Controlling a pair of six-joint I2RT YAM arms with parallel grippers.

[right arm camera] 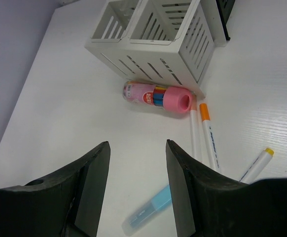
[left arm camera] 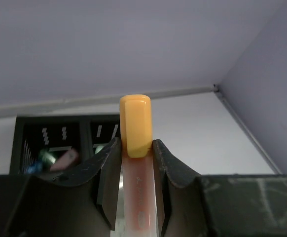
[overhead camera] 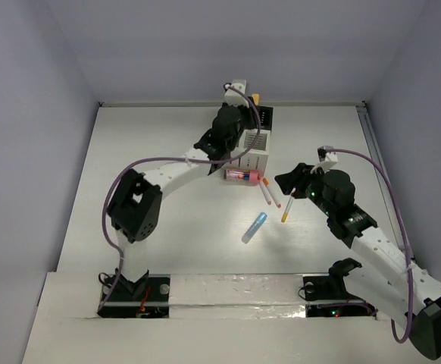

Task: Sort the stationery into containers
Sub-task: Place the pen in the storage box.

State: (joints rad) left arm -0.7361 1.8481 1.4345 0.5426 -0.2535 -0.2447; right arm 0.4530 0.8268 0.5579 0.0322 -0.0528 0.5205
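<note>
First, edges: the worktop [overhead camera: 148,125] is closed by grey walls [overhead camera: 39,114] on the left, back and right; a thin rail [overhead camera: 368,133] runs along the right edge, and the arm bases sit at the near edge.
Open room: the loose pieces lie in the middle, well apart from the left wall, the right wall and the near edge.
Containers: the white box [overhead camera: 252,154] and the black box [overhead camera: 265,115] stand joined near the back edge, the black one behind.
Left claw [left arm camera: 135,148]: clenched on the orange-capped marker [left arm camera: 135,126], gripping where the cap meets the body; it hangs above the black box [left arm camera: 59,131], but I cannot tell over which compartment.
Black box content: some small green, pink and blue pieces [left arm camera: 57,159] lie in the left compartment.
Right claw [right arm camera: 136,153]: released, half open, grasping nothing; its fingers [right arm camera: 91,173] hover over the worktop near the loose pieces.
Pink cylinder [right arm camera: 158,96]: lies on its side just beside the foot of the white box.
Thin white sticks [right arm camera: 202,136]: two lie side by side, close to the cylinder's pink end; one has an orange tip.
Yellow-tipped stick [right arm camera: 256,165]: lies to the right of them.
Blue marker [right arm camera: 148,211]: lies nearest to the arms, apart from the others.
</note>
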